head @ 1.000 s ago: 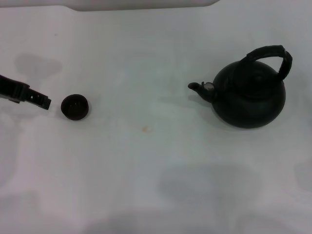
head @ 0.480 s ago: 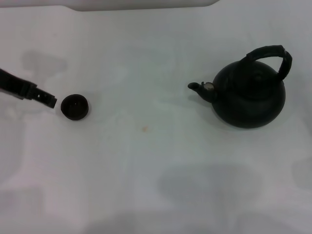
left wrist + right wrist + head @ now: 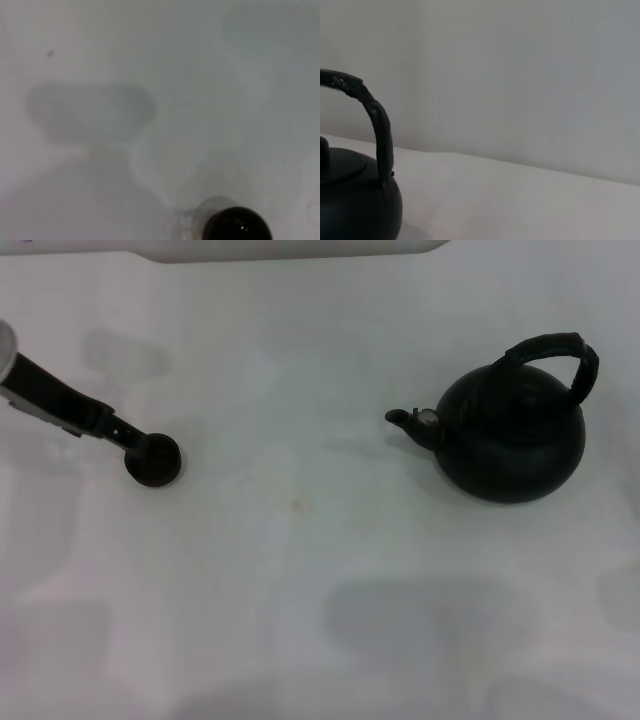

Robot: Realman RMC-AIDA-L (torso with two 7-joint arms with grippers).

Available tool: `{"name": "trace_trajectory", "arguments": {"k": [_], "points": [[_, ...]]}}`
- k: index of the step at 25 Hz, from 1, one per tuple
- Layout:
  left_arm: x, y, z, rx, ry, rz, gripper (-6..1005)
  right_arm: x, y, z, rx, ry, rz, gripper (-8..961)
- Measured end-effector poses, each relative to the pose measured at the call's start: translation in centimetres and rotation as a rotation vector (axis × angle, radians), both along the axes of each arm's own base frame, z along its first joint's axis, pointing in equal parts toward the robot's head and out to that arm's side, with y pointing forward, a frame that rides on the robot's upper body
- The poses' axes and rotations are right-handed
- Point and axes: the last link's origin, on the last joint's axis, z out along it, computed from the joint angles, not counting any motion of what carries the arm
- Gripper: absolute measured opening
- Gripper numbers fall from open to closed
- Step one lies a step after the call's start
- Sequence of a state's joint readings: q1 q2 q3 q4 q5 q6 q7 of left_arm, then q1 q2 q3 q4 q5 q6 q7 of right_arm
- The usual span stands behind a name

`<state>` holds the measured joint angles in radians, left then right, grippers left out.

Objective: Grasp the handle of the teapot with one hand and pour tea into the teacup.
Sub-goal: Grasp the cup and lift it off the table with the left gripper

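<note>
White desk (image 3: 300,570), and the left claw (image 3: 128,436) is right at the teacup (image 3: 153,460), touching its rim; can't tell its opening. Well right of the teacup sits the teapot (image 3: 510,435), handle (image 3: 560,348) upright, untouched.

White table (image 3: 300,620) carries two things, well apart. Teacup (image 3: 153,460), small dark round, sits on left side; its glossy rim also shows in left wrist view (image 3: 237,226). Teapot (image 3: 510,435), squat matte black, stands upright on right side, spout pointing left toward cup, arched handle (image 3: 560,350) overhead. Small orange-brown speck (image 3: 296,504) on surface between them.
</note>
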<state>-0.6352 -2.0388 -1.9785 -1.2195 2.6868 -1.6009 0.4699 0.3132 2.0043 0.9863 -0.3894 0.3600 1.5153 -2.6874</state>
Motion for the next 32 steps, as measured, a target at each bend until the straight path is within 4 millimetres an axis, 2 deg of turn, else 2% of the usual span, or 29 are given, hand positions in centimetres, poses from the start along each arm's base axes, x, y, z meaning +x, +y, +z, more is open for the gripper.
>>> {"name": "trace_trajectory", "arguments": {"k": [5, 12, 32], "points": [[0.7, 0.1, -0.8, -0.015, -0.011, -0.014, 877, 0.0, 0.0, 0.1, 0.001, -0.001, 0.001, 841], [0.6, -0.1, -2.1, -0.047, -0.003, -0.010, 878, 0.0, 0.0, 0.1, 0.004, -0.001, 0.001, 841], [-0.2, 0.2, -3.4, -0.054, 0.036, -0.006, 878, -0.3, 0.1, 0.1, 0.007, 0.005, 0.019, 840]]}}
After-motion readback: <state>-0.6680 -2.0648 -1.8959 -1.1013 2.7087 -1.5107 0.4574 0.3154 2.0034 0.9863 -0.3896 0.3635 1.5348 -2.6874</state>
